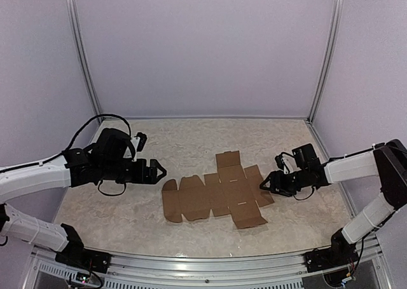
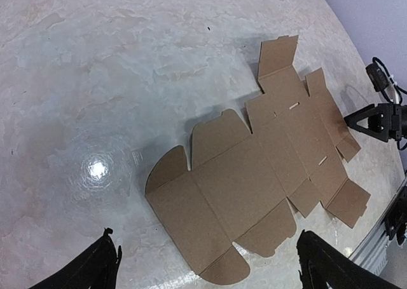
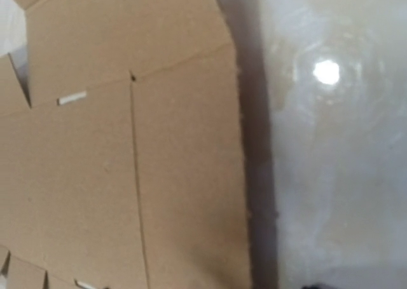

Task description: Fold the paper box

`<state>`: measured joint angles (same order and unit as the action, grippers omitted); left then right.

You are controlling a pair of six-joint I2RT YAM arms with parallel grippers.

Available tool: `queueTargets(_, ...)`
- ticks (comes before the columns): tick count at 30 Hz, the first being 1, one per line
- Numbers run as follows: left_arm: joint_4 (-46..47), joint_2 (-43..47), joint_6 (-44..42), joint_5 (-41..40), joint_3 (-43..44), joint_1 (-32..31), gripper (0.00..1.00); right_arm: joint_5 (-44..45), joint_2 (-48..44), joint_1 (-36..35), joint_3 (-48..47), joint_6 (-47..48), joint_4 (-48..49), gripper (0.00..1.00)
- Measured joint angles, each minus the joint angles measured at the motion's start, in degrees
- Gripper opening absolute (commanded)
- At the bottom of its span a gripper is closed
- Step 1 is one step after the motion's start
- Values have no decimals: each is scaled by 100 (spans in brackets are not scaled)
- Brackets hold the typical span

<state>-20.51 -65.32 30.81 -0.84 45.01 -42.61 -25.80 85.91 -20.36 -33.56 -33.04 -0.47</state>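
- Top external view: nearest the arm bases, the pale marbled surface point(image 1: 114, 222) is smooth and glossy, and the left wrist view shows a lamp glare on it.
- The paper box point(image 1: 216, 194) lies mid-surface between the two arms. It is a flat, cross-shaped die-cut sheet with no panel raised.
- As I judge it, no folding has begun: every crease remains to be bent and every tab tucked.
- The sheet is plain matte brown card with scored fold lines, small slots, rounded flaps at its left end and squared flaps elsewhere.
- The left claw point(image 1: 160, 171) is spread wide, its dark fingers point(image 2: 102, 267) far apart. It sits just left of the rounded flaps, not touching them.
- The right claw point(image 1: 263, 185) is partly open at the right flap's edge. I cannot tell whether it pinches the card.
- Farthest back, one square flap points toward the rear wall point(image 1: 203, 47).
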Motion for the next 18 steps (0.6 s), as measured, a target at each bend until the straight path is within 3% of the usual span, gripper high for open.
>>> queueTargets(18,1405,-1961,439,887,-181,-39,69,-461,175,7,356,-74,1032,60)
